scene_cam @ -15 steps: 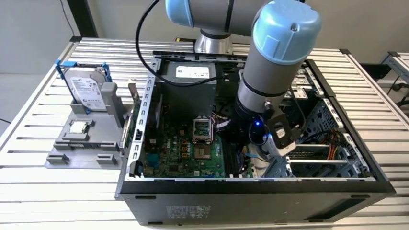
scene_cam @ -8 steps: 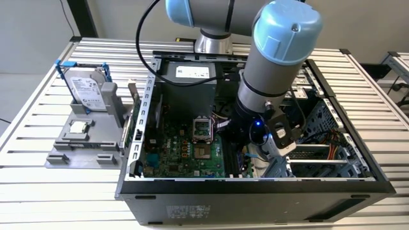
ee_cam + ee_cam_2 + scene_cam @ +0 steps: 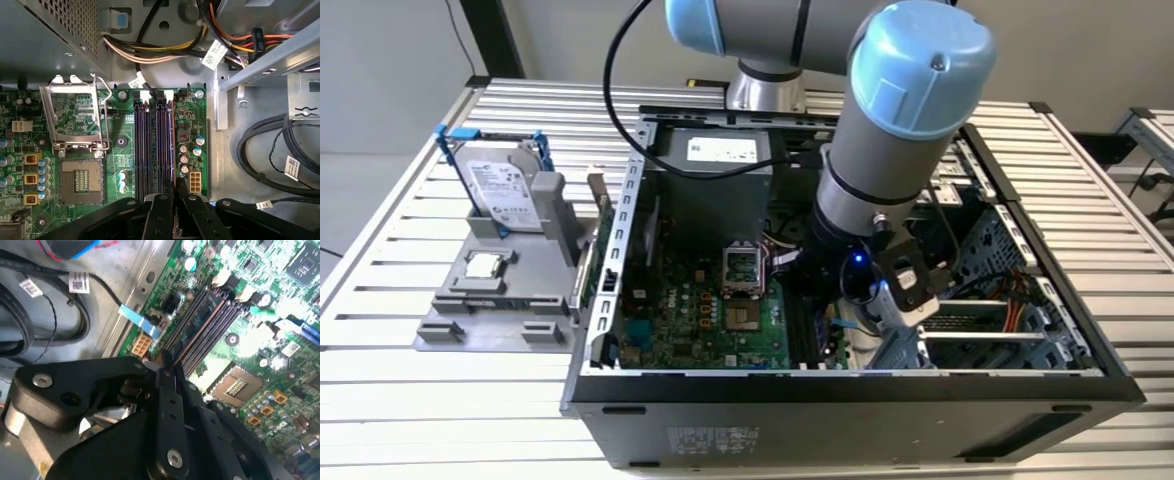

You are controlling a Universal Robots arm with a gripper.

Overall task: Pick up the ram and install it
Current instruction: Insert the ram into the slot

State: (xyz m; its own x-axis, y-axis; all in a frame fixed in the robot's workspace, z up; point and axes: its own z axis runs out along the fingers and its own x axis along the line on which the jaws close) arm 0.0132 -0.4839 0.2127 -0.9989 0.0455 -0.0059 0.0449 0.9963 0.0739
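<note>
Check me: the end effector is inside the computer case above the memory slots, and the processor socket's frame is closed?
No: the first wrist view shows the socket's frame open. The end effector is indeed inside the computer case above the memory slots.

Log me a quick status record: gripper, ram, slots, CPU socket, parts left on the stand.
gripper: inside the open computer case, shut on the ram
ram: held edge-on, lying along the memory slots
seated or not: cannot tell
CPU socket: empty, latch frame up
stand: holds hard drive and processor chip
</note>
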